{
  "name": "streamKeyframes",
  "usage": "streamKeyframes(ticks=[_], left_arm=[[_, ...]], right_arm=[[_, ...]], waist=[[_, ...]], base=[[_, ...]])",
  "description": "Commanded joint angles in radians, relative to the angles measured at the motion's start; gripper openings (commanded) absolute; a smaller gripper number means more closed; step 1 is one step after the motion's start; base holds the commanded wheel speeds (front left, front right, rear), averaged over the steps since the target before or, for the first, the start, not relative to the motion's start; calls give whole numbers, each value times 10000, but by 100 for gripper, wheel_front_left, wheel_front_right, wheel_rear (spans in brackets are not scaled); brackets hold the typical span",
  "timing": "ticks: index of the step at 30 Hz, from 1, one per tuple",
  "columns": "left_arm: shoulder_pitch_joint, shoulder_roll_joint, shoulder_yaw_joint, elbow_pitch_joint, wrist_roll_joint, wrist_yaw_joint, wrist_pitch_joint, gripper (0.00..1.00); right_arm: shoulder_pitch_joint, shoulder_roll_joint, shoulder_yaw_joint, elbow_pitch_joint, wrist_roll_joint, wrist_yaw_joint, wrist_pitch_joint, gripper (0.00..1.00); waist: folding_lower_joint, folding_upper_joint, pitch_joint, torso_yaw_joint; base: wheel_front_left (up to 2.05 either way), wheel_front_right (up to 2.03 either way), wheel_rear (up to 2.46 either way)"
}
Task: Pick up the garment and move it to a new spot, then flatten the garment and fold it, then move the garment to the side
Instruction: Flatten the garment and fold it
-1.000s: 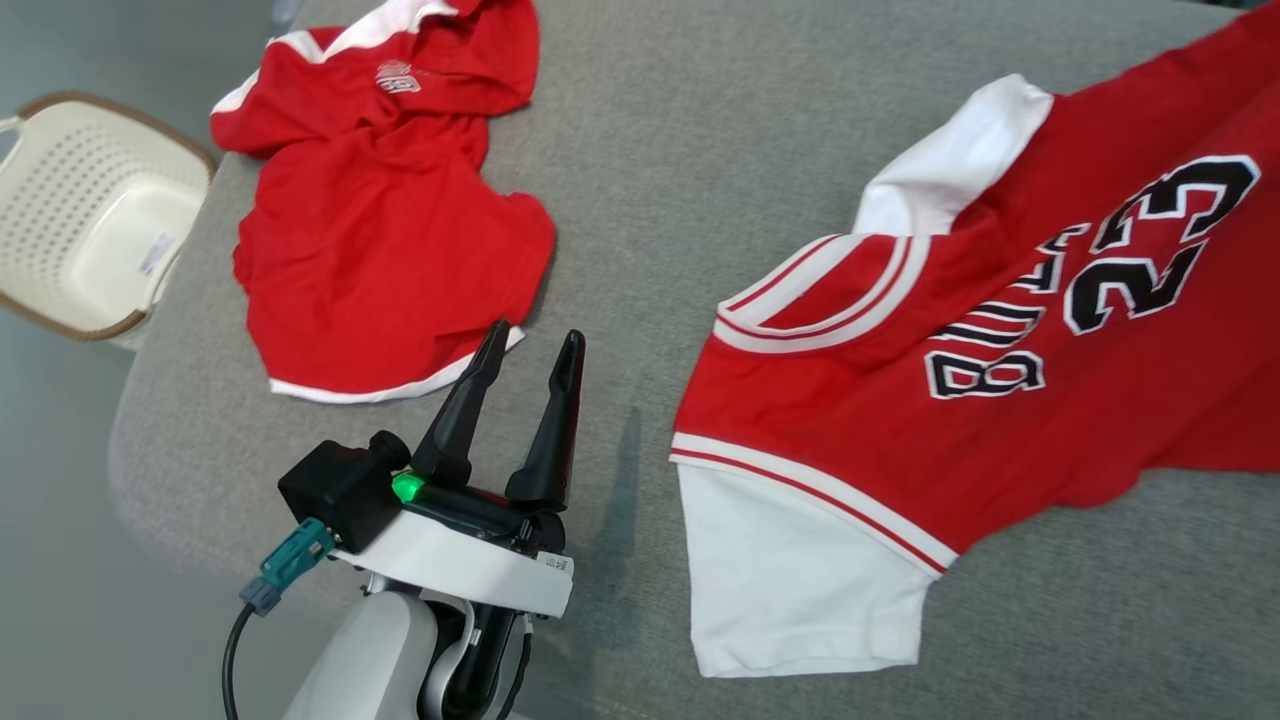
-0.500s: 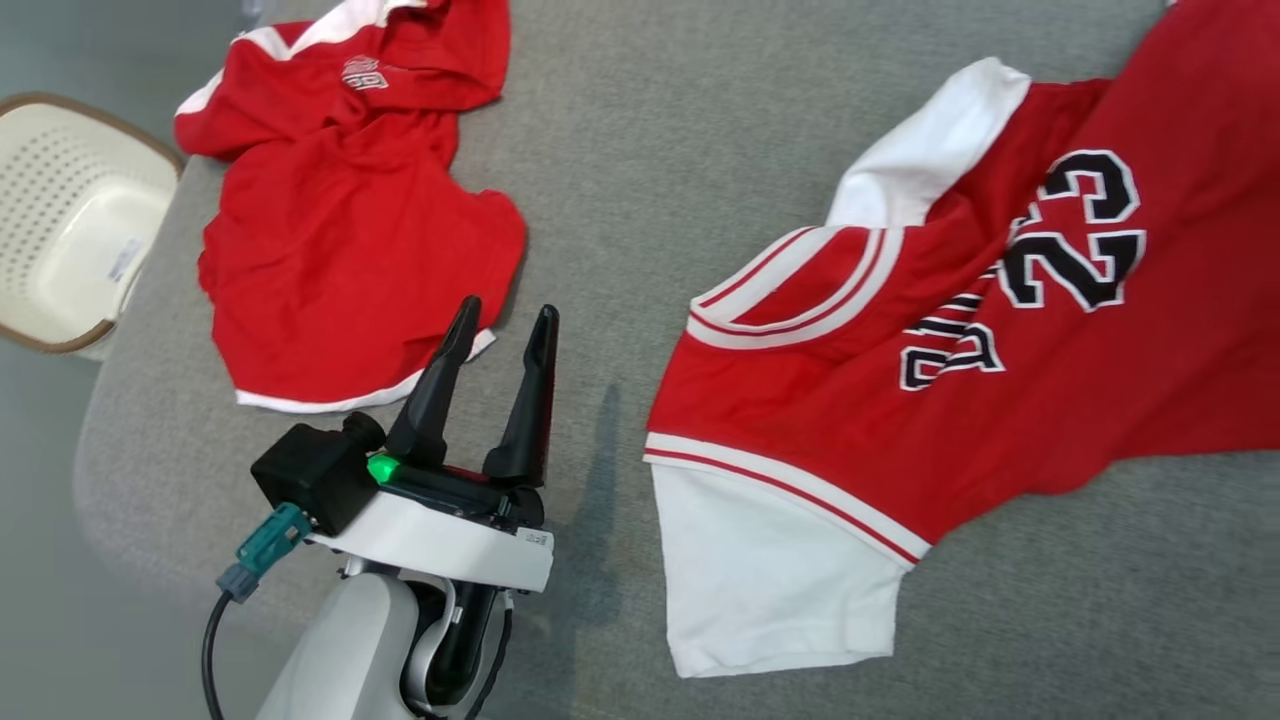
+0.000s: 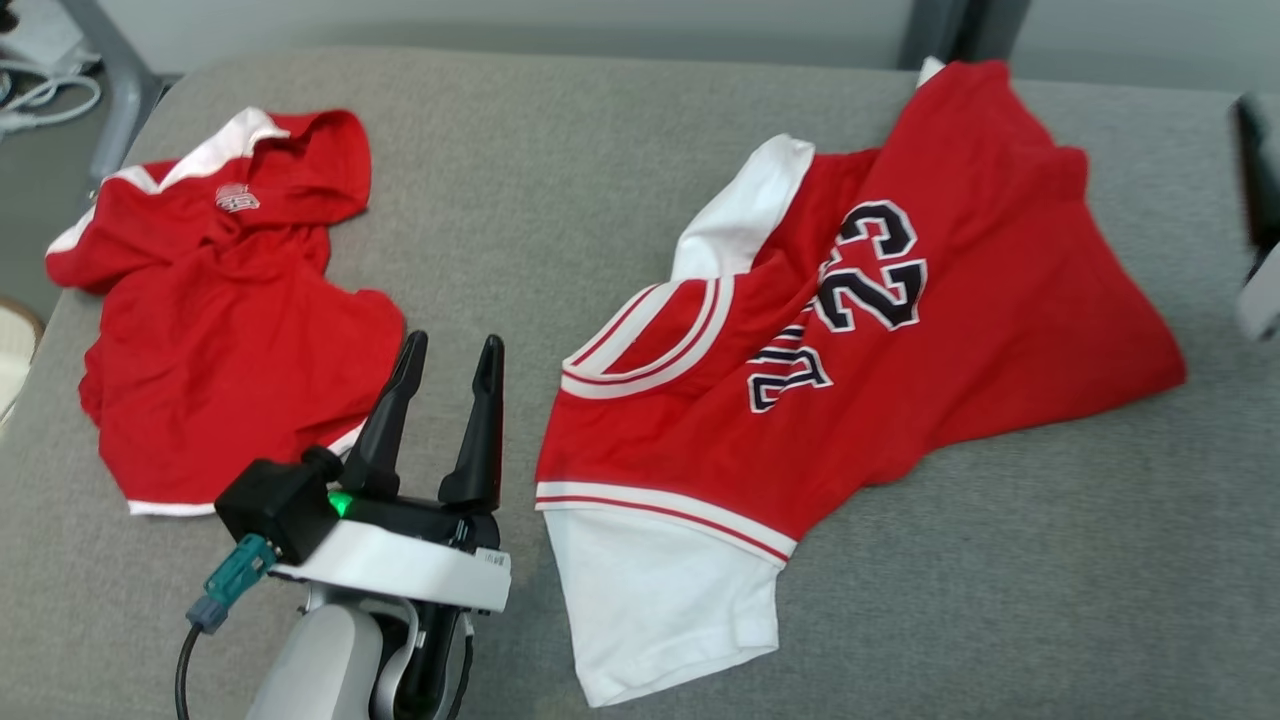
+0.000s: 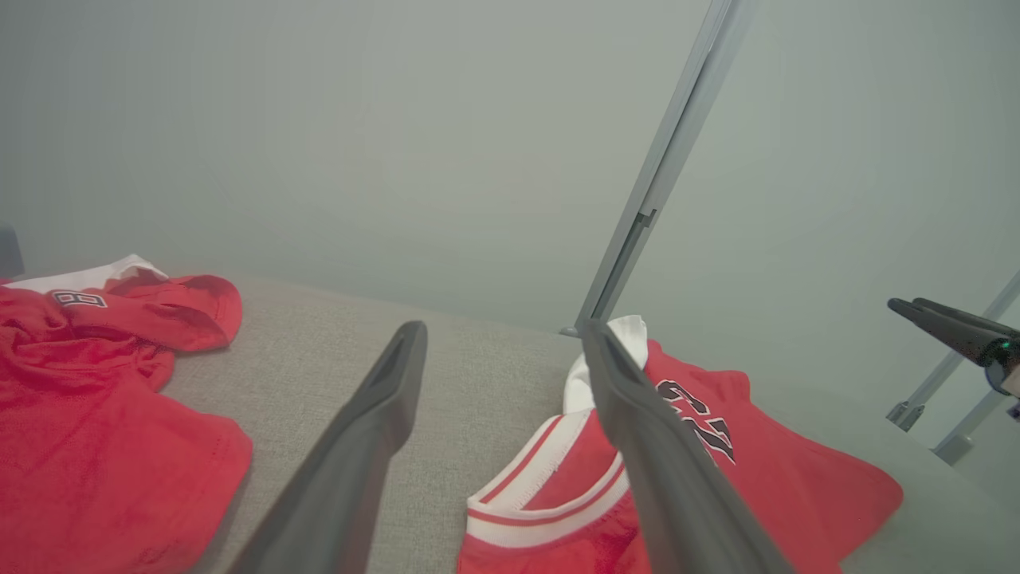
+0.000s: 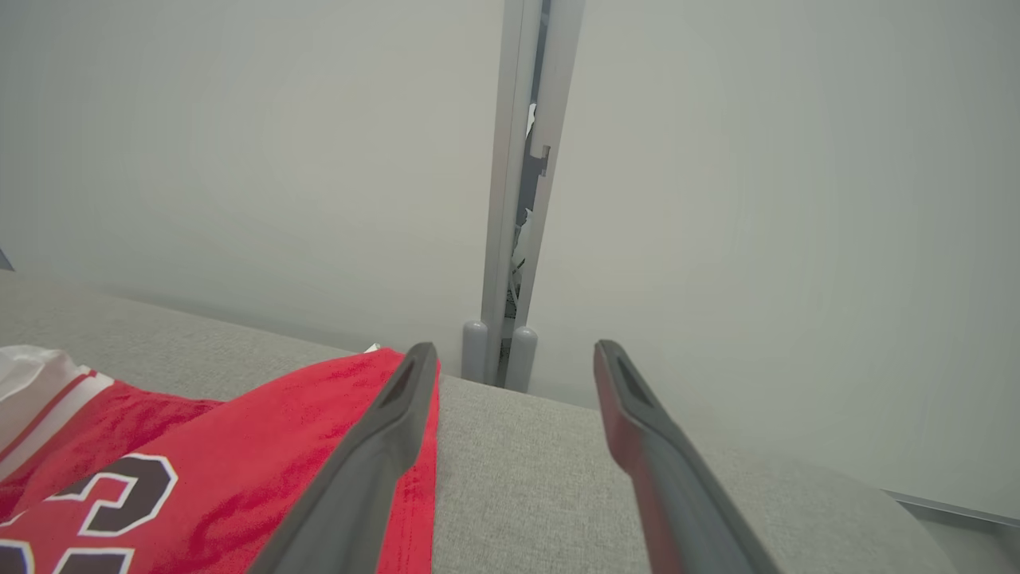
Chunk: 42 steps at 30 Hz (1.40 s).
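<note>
The garment, a red jersey (image 3: 900,370) with white sleeves and a black number 23, lies crumpled on the grey padded table (image 3: 560,180), right of centre. It also appears in the left wrist view as the jersey (image 4: 781,478) and in the right wrist view as the jersey (image 5: 239,470). My left gripper (image 3: 453,345) hovers open just left of its collar, holding nothing; its fingers (image 4: 504,328) point over the table. My right gripper (image 5: 510,351) stands open and empty above the jersey's far right hem, blurred at the head view's right edge (image 3: 1255,180).
A second red shirt (image 3: 230,330) with a white collar lies bunched at the table's left. A basket rim (image 3: 12,345) peeks in at the left edge. Grey wall panels and a metal post (image 5: 518,199) stand behind the table. Bare table lies in front of and right of the jersey.
The head camera has swung, so the whole picture shifted left and down. The jersey now lies entirely on the table. My right gripper has gone from shut to open. The left gripper stays as it was.
</note>
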Motion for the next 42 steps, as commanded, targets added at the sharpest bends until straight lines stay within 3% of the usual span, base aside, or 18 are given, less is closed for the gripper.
streamKeyframes(ticks=[1,3,9,17,22,26,34,42], left_arm=[[233,45,124,47,56,-31,-31,100],[325,42,169,55,90,-36,-31,100],[808,40,479,53,315,-61,-31,100],[1138,39,535,-24,434,-103,-30,100],[895,40,377,-31,529,-172,-31,100],[725,39,247,-17,514,-183,-31,100],[519,36,170,61,626,-222,-31,100],[330,34,-13,0,491,-179,-31,100]], right_arm=[[706,213,-173,-258,-176,-1,-105,100],[944,285,-450,-503,-216,-1,-112,100],[3144,1052,-2744,-1986,-1036,-1,-91,100],[5790,2656,-5258,-3532,-2264,-1,-93,100],[6258,3092,-5587,-3341,-2734,1,-5,100],[6121,3382,-5915,-2764,-2407,1,141,100],[5395,3265,-6375,-1480,-1564,1,143,100],[4674,2963,-5877,-409,-1084,1,192,100]], waist=[[0,0,-656,-575],[0,0,-776,-658],[0,0,-1359,-1040],[0,0,-1624,-1167],[0,0,-1355,-909],[0,0,-1034,-553],[0,0,-522,111],[0,0,-128,571]], base=[[0,0,0],[0,0,0],[0,0,0],[0,0,0],[0,0,0],[0,0,0],[0,0,0],[0,0,0]])
